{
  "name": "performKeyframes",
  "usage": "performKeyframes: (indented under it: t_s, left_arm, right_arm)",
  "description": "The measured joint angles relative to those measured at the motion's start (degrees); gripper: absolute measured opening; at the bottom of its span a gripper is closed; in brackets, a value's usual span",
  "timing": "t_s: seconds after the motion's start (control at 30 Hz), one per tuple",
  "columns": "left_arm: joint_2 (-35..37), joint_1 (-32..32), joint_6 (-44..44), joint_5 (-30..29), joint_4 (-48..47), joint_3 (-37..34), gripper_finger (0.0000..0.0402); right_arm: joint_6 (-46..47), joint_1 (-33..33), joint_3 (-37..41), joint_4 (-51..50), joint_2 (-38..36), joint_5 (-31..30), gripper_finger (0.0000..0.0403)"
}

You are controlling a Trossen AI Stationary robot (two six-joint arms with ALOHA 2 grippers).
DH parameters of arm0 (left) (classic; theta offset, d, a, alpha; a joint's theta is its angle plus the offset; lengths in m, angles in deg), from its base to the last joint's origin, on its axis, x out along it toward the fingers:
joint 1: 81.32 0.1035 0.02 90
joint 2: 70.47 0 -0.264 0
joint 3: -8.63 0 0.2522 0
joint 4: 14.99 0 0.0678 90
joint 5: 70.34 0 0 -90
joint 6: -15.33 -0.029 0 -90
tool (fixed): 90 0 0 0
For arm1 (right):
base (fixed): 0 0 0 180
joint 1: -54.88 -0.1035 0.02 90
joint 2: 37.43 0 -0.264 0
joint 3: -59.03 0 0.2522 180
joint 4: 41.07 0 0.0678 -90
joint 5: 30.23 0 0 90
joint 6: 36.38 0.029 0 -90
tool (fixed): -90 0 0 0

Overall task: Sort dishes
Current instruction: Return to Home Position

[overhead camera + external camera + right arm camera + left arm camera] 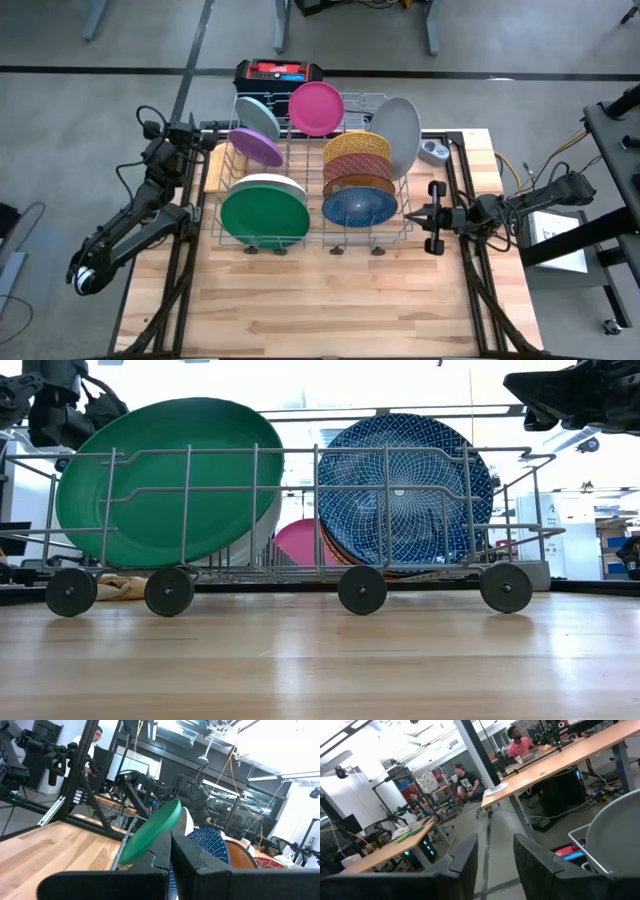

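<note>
Ten plates (150,480) stand on edge in one rack (361,589) mid-bench (330,300). 9 o'clock row: green plate (264,217), white plate (262,181), purple plate (256,147), pale-blue plate (260,117). 3 o'clock row: patterned blue plate (359,207), brown plate (358,184), maroon plate (355,167), yellow plate (357,146), then plain grey plate (398,132). Pink plate (316,107) at 12. Left pincer (212,137), at the rack's 10 o'clock, released; right pincer (422,215), at 3 o'clock, clenched

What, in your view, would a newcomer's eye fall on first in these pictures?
The wire rack mid-table, packed with plates: the green plate front left, the blue patterned plate front right, the pink plate at the back. The left tool and right tool flank it, empty.
</note>
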Motion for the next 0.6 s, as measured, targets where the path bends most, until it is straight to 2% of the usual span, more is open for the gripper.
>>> performKeyframes:
  t_s: [0.43, 0.6]
  left_arm:
    - [0.0, 0.0, 0.0, -0.1, 0.0, 0.0, 0.0115]
    - [0.0, 0.0, 0.0, -0.1, 0.0, 0.0, 0.0115]
  right_arm:
    - [3.2, 0.0, 0.0, -0.2, -1.5, 0.7, 0.0000]
    - [7.4, 1.9, 0.0, -10.4, -5.2, 2.9, 0.0000]
